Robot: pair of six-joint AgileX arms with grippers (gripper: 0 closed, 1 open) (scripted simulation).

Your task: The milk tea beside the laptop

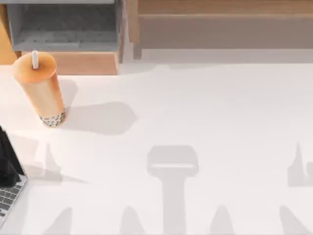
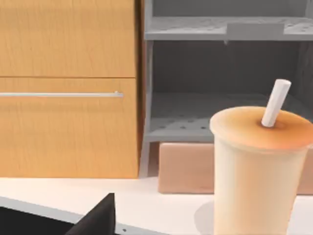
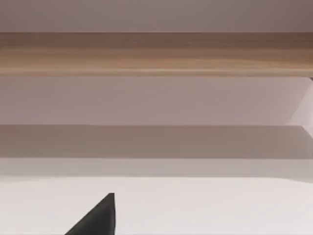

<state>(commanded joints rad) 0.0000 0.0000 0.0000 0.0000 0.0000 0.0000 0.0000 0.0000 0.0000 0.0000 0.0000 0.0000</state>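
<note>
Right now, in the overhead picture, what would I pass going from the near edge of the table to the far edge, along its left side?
The laptop at the near left edge, then the milk tea standing upright, then the grey shelf unit behind the table.

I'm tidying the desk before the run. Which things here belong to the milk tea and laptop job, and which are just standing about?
Job:
milk tea, upright at the table's left rear
laptop, at the left edge, nearer than the cup

Standing about:
wooden cabinet
grey shelf unit
tan block under the shelf unit
</note>
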